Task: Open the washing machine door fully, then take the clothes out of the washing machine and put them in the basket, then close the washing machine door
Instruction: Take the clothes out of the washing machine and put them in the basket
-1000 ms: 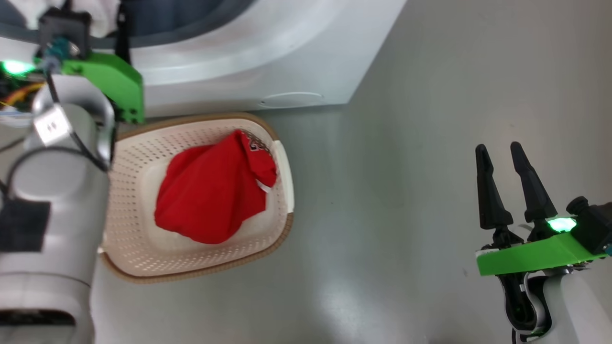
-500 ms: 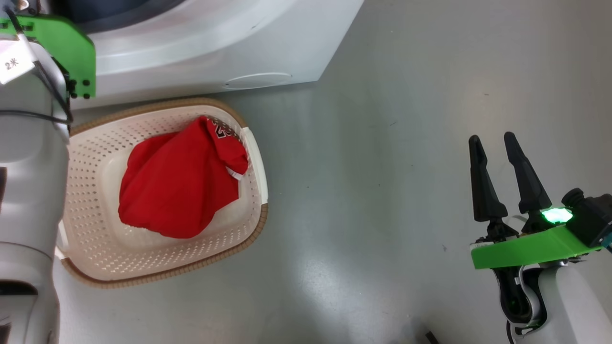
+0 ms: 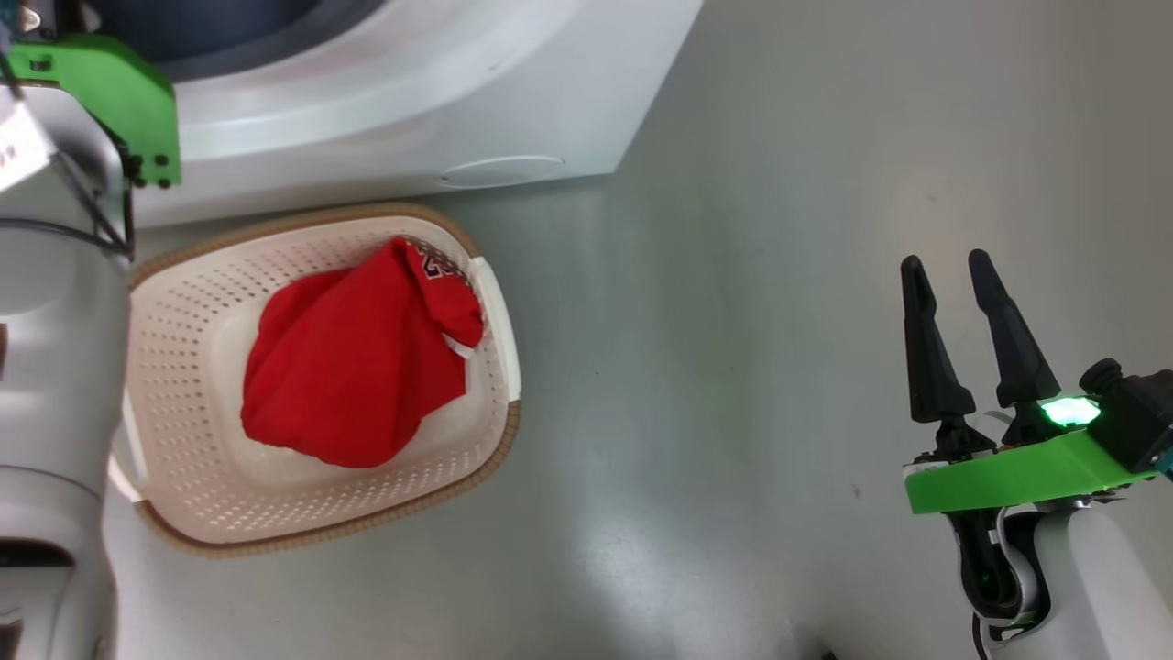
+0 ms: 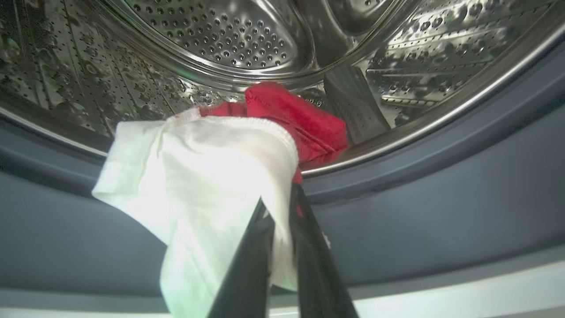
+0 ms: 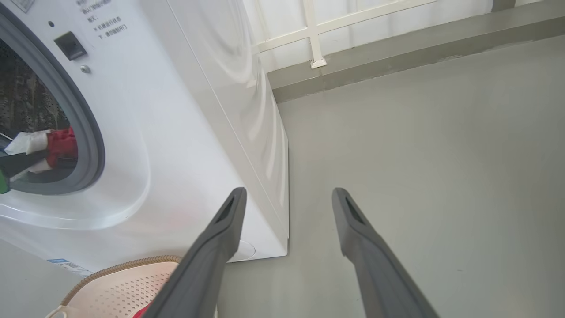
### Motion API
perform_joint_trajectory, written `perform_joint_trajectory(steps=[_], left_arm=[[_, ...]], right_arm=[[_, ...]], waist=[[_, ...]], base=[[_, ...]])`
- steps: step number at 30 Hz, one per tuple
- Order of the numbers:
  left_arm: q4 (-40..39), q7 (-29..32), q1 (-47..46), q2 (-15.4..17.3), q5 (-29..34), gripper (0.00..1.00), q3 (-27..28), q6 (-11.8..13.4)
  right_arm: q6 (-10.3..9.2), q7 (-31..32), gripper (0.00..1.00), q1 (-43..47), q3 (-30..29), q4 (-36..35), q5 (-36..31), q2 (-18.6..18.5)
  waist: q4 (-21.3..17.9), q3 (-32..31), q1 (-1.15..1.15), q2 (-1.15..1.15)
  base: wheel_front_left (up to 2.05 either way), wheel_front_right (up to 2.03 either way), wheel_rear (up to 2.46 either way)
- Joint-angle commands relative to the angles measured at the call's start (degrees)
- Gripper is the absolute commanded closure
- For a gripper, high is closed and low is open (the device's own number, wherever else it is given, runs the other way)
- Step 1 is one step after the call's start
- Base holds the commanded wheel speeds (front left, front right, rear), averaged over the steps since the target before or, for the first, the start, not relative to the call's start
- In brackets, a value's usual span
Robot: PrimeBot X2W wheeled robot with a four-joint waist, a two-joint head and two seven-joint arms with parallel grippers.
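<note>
Laundry lies in two places. At the front lip of the steel drum [image 4: 220, 39] the left tool [image 4: 280, 198] has its fingers pressed together on a white cloth [image 4: 198, 176], which drapes out over the grey seal [image 4: 419, 212] below the drum's edge. A red piece [image 4: 304, 123] lies just behind it on the lip, touching the cloth. In the head view the left forearm [image 3: 55, 367] reaches up toward the washing machine [image 3: 412, 119] opening and overlaps the left rim of the basket [image 3: 183, 385]. The basket stands on the floor [image 3: 733, 367] just before the machine's lower front edge; whether its far rim touches the base I cannot tell. A red garment [image 3: 348, 367] with white trim is heaped in the basket's middle, reaching its right wall. Open grey floor runs from the basket's right rim to the right tool [image 3: 944, 259], which hovers well apart from both, fingers spread and holding nothing. In the right wrist view more open floor runs beside the machine's side to a low ledge [image 5: 397, 62].
</note>
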Motion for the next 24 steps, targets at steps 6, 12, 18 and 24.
perform_joint_trajectory(steps=[6, 12, 18, 24], left_arm=[[-5.57, -5.01, 4.4, -0.06, -5.42, 1.0, 4.21, -1.8], [-28.67, -5.1, 16.55, -2.59, -8.05, 1.0, 7.63, -2.77], [-48.88, -5.12, 28.78, -6.08, -10.04, 1.0, 12.92, -6.89], [-61.24, -5.12, 36.48, -7.63, -9.56, 1.0, 15.76, -8.94]], right_arm=[[0.28, -0.37, 0.0, 1.93, 0.1, -1.15, -0.4, -0.67], [0.28, -0.37, 0.0, 3.47, -0.49, -1.21, -0.7, -1.49], [0.28, -0.37, 0.0, 5.23, -0.71, -1.06, -0.78, -2.33], [0.28, -0.37, 0.0, 5.79, -0.68, -1.12, -0.82, -2.8]], waist=[[3.41, -3.18, 0.0, 0.0], [6.32, -5.57, 0.0, 0.0], [8.48, -7.47, 0.0, 0.0], [9.39, -8.08, 0.0, 0.0]], base=[[0.0, 0.0, 0.0], [0.0, 0.0, 0.0], [0.0, 0.0, 0.0], [0.0, 0.0, 0.0]])
